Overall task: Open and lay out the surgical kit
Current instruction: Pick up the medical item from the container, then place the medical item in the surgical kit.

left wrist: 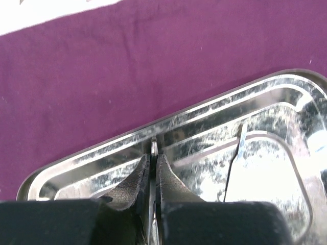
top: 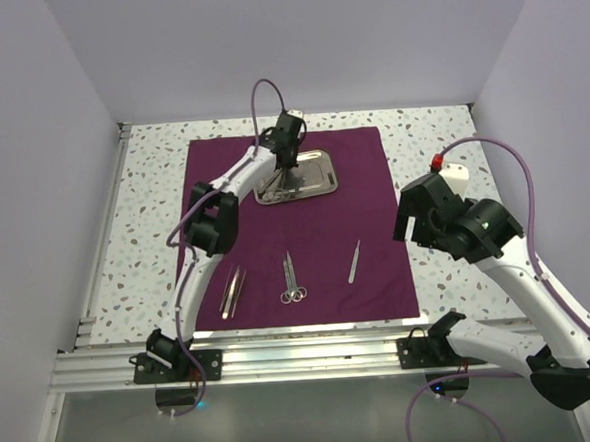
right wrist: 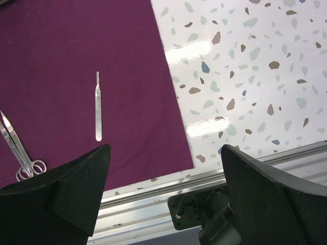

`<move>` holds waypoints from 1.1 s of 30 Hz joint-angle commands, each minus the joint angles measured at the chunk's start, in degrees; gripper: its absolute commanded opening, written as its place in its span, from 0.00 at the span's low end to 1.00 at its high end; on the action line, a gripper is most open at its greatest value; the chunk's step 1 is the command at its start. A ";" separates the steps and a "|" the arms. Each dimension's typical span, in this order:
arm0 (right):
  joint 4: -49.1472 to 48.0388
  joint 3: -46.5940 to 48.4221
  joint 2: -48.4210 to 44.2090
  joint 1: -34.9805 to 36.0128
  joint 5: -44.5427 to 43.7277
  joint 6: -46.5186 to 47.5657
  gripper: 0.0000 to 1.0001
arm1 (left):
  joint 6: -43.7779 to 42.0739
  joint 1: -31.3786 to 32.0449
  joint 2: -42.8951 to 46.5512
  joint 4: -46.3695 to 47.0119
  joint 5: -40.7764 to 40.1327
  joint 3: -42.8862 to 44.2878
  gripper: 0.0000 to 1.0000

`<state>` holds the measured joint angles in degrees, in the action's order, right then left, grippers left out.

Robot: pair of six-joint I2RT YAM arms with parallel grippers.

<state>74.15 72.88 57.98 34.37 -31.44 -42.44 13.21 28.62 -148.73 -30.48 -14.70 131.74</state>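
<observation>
Nearest, by the metal rail (top: 303, 353): right end effector (right wrist: 163, 168) spread wide, holding nothing, over the cloth's (top: 316, 235) right edge and bare speckled desk (top: 436, 157). Spaced apart mid-cloth: tweezers (top: 232, 291), scissors (top: 293, 280), flat handle (top: 355, 260). Farther back, in the tray (top: 317, 175): left end effector (left wrist: 154, 158) pinched on a thin steel tool (left wrist: 154, 145). White walls (top: 294, 41) around

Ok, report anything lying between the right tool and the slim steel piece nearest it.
Nothing visible does. The right tool hangs open by the cloth edge; only bare cloth separates it from the slim steel piece. The scissors lie beyond it.
</observation>
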 commanded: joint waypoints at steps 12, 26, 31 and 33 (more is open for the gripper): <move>-3.57 -1.34 -3.13 -0.09 1.21 1.04 0.93 | 6.30 -2.17 14.42 -7.40 6.70 0.71 0.00; -4.45 -3.89 -5.68 -0.09 2.70 3.06 0.93 | 29.05 11.36 37.97 -7.67 -6.12 -36.34 0.00; -4.72 -4.59 -5.51 -0.18 3.49 4.29 0.93 | 37.13 17.51 41.06 -7.75 -8.41 -44.72 0.00; -4.63 -4.59 -5.24 -0.09 3.49 4.91 0.93 | 38.29 18.48 41.85 -7.84 -8.77 -46.83 0.00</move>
<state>71.07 68.29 52.82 34.37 -28.49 -38.98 44.69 47.27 -110.85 -38.52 -19.14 87.37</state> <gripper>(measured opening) 0.932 0.070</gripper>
